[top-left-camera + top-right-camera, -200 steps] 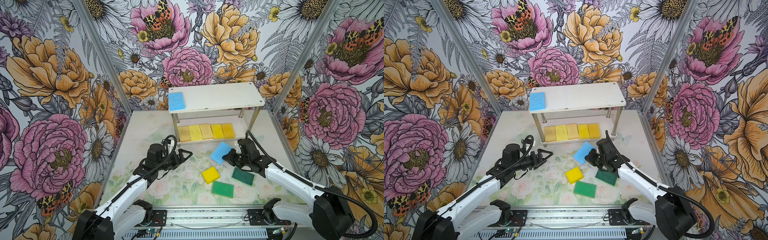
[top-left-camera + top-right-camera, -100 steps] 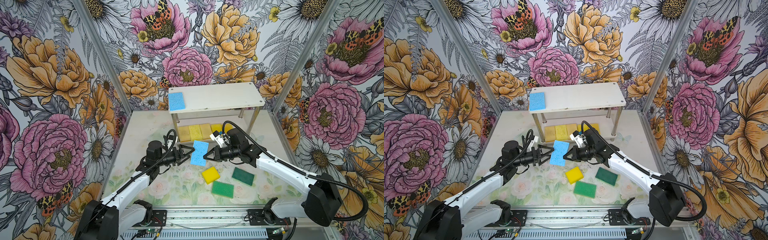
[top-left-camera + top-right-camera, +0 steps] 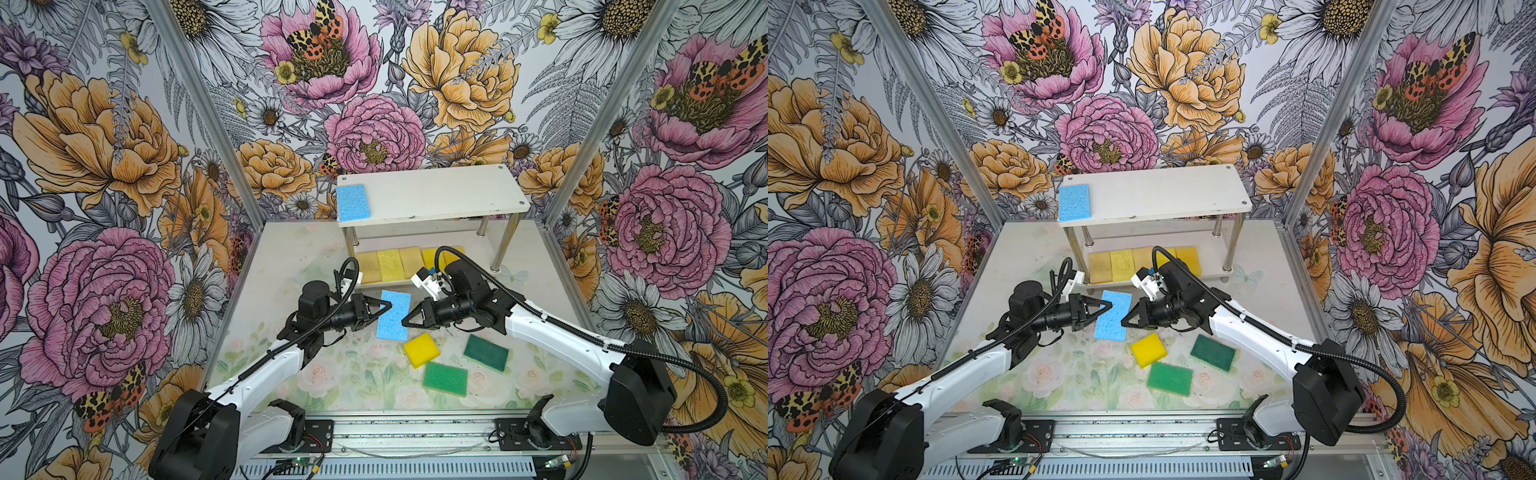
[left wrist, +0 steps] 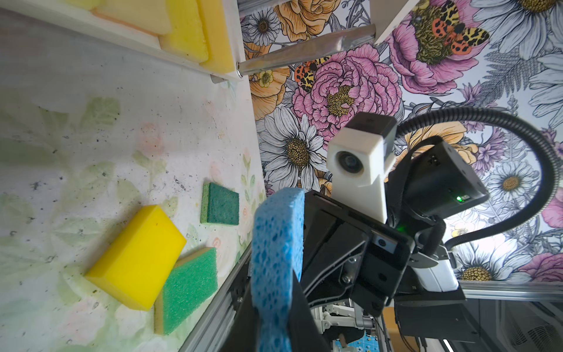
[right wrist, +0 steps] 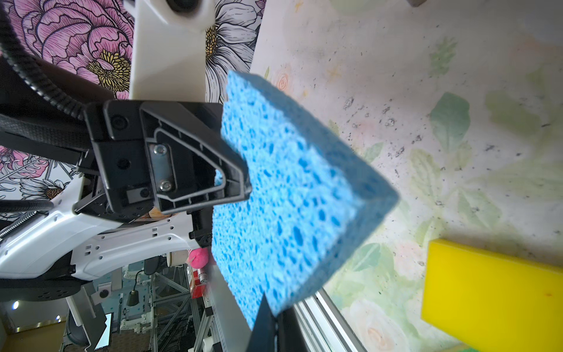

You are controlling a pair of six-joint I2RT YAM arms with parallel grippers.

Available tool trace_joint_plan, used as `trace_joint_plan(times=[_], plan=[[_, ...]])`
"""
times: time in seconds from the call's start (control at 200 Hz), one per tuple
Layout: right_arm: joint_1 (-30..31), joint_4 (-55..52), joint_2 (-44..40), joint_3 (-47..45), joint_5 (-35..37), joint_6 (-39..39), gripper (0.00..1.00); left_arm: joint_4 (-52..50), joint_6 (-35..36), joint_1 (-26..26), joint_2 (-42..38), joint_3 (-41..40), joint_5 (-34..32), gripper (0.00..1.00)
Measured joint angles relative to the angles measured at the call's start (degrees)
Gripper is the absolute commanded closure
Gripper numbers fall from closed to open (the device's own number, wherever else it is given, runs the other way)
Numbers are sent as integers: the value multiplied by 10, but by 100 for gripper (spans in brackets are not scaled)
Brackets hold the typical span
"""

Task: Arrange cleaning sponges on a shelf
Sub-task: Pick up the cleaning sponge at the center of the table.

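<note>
While left fingers pinch the blue sponge, right fingers grip its opposite edge.

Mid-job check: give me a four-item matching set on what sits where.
1. left gripper
2. row of tan and yellow rectangular sponges
3. thick bright yellow foam sponge
4. shelf's white top board

A. on the table
B. on the lower board
C. carries one flat blue sponge
D. jaws shut on the raised blue porous sponge

Pairs: 1-D, 2-B, 3-A, 4-C
</note>
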Motion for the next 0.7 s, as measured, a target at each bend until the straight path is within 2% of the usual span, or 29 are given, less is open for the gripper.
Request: trace_joint_plan(times=[0.15,0.275,0.455,0.7], plan=[[4,-3,-1,0,33,17,73,2,-3,-13,-3,-1,-33,96],[13,-3,-7,-1,73,35,64,2,-16,-37,-29,-17,-95,96],[24,-2,-23,-3,113,52,63,2,-27,-61,-60,-39,-177,96],[31,0,-30,-6,130,66,63,-17,-28,-58,-108,-43,-238,96]])
